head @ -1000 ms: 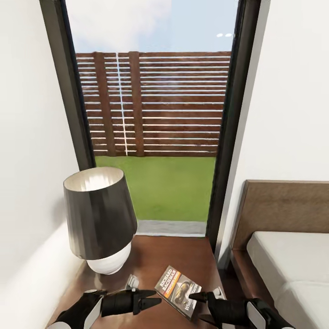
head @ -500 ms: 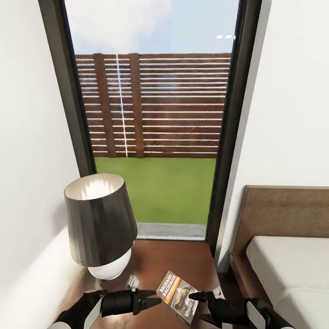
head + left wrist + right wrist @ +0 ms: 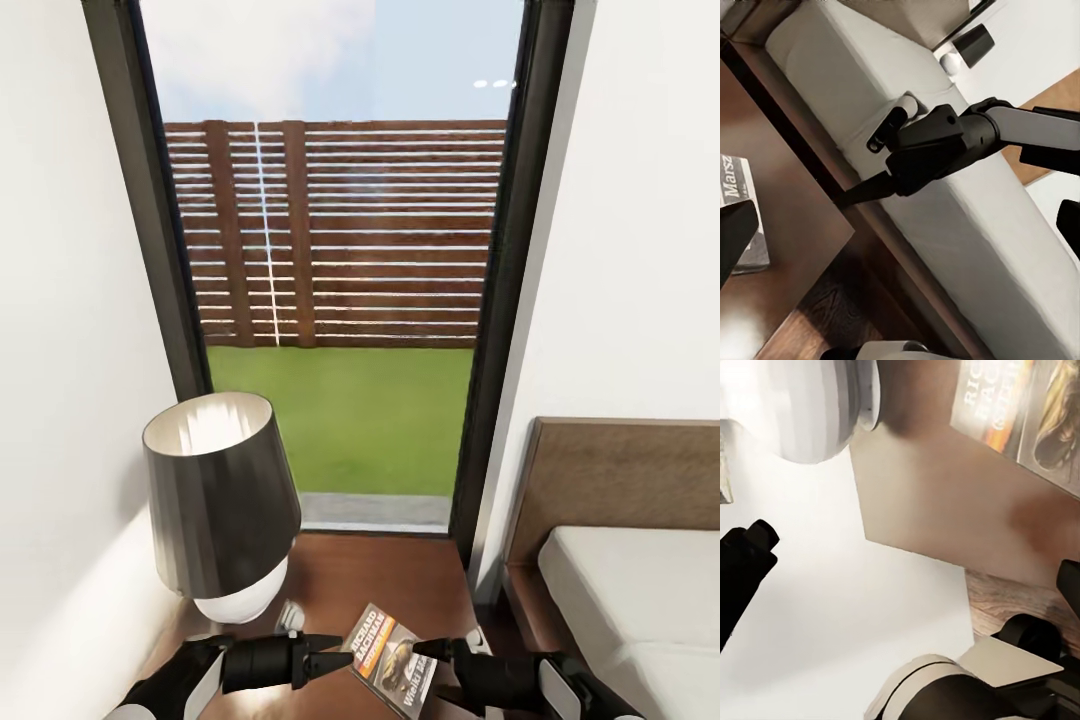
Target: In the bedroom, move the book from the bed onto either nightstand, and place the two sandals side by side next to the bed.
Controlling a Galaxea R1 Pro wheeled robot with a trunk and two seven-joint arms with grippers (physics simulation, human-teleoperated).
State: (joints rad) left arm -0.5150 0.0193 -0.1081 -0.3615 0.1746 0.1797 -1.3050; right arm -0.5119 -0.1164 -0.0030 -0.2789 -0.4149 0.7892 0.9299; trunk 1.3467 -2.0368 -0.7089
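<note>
Book (image 3: pixel 392 658) flat on nightstand (image 3: pixel 400 580); both hands' grip state unclear.

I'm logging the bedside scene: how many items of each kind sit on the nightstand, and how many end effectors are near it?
Book: 1
Lamp: 1
End effectors, left and right: 2
Total: 4, at the nightstand.

Nightstand (image 3: pixel 400 575) top: lamp (image 3: pixel 222 505) crowds the wall side; bare wood open behind the book (image 3: pixel 392 658), toward the window.
</note>
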